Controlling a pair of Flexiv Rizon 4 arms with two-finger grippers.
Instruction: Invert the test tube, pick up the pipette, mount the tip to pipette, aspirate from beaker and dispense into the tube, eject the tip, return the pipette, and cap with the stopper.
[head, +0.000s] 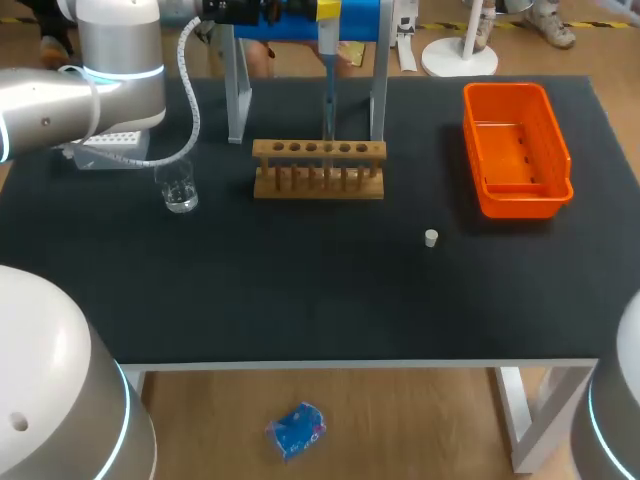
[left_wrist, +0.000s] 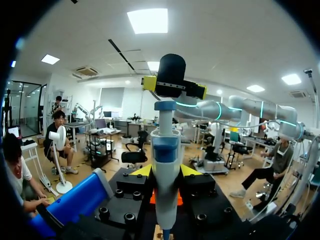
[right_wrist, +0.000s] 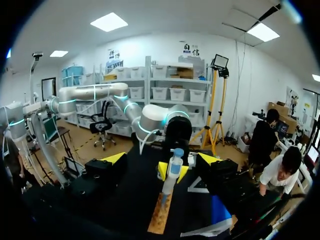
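Here, pipette (left_wrist: 165, 150) in left tool (left_wrist: 166, 171) (above rack (head: 318, 168))

Left gripper (left_wrist: 165, 172) clamps pipette (left_wrist: 165, 145); right gripper (right_wrist: 161, 160) spread open.

Left claw (right_wrist: 173, 171) grips pipette (right_wrist: 170, 181) over rack (right_wrist: 160, 220).

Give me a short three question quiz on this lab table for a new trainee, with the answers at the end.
1. True or false: the stopper lies inside the orange bin.
2. The pipette hangs over which? A the orange bin, B the wooden rack, C the stopper.
3. Fill in: the right gripper has its fingers ___.
Key: 1 false, it lies on the table, apart from the orange bin. 2 B. 3 open.
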